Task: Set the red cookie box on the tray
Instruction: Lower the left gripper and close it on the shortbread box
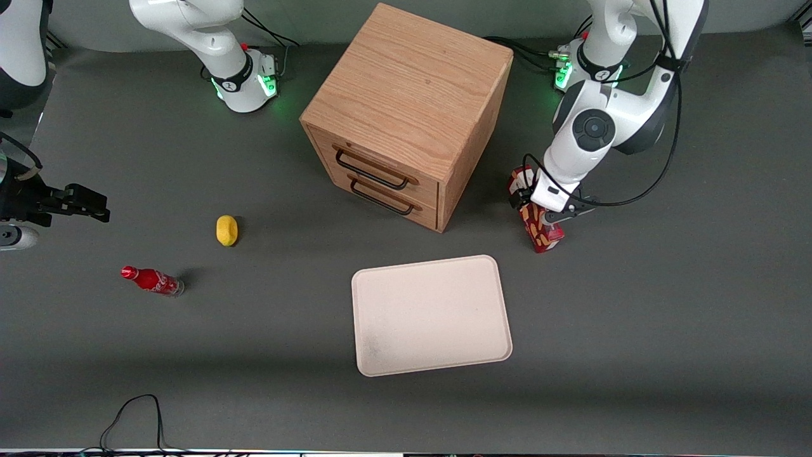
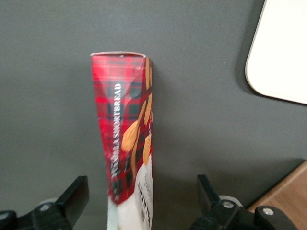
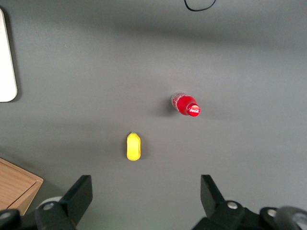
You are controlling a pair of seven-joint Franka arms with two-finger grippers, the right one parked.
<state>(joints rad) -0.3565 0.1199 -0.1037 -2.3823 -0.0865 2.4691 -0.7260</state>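
The red cookie box [image 1: 546, 239] lies flat on the grey table beside the wooden cabinet, a little farther from the front camera than the tray [image 1: 431, 317] and toward the working arm's end. Its tartan side with cookie pictures and its white label end show in the left wrist view [image 2: 127, 143]. My gripper [image 1: 539, 212] hangs low over the box's label end and is open. Its black fingers [image 2: 73, 200] are still above the carton. A corner of the cream-white tray [image 2: 283, 52] shows close to the box.
A wooden two-drawer cabinet [image 1: 406, 108] stands mid-table, farther from the front camera than the tray. A yellow lemon-like object [image 1: 226, 230] and a small red soda bottle [image 1: 152, 280] lie toward the parked arm's end. A black cable [image 1: 133, 419] loops at the table's front edge.
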